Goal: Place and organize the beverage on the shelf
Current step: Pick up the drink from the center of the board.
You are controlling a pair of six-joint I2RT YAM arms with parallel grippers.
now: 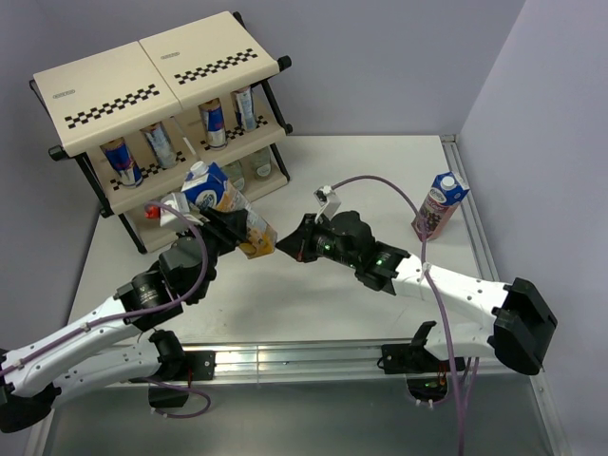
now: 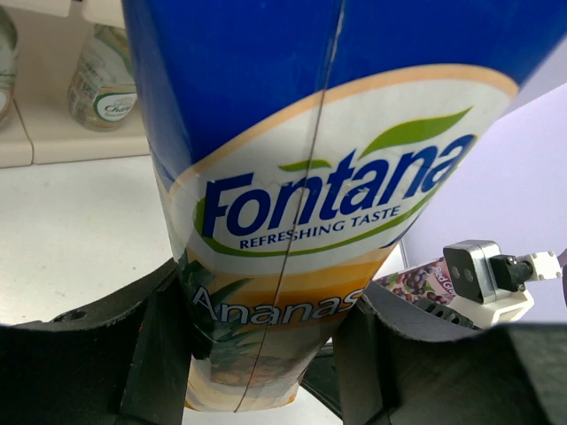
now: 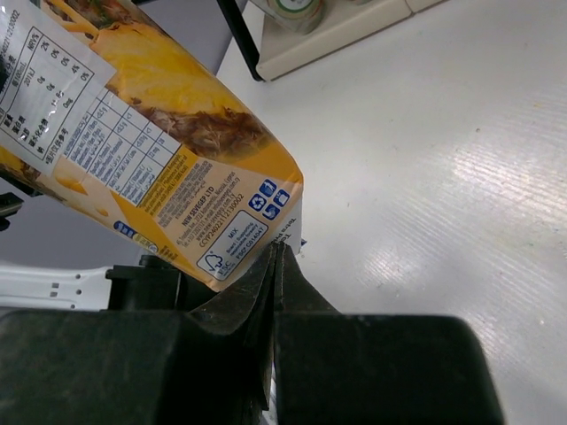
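Firmly, left tool [image 2: 266, 354] grips the pineapple carton [image 2: 310, 204]; right tool [image 3: 274, 261] sits closed.

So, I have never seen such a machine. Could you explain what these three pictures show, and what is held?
Two robot arms work at a table. One picture is taken from above; the other two come from cameras on the wrists. The left gripper holds a tilted pineapple carton. The right gripper is shut and empty, its tips beside the carton's bottom corner. A grape carton stands on the table at the right. The shelf at the back carries cans and bottles.
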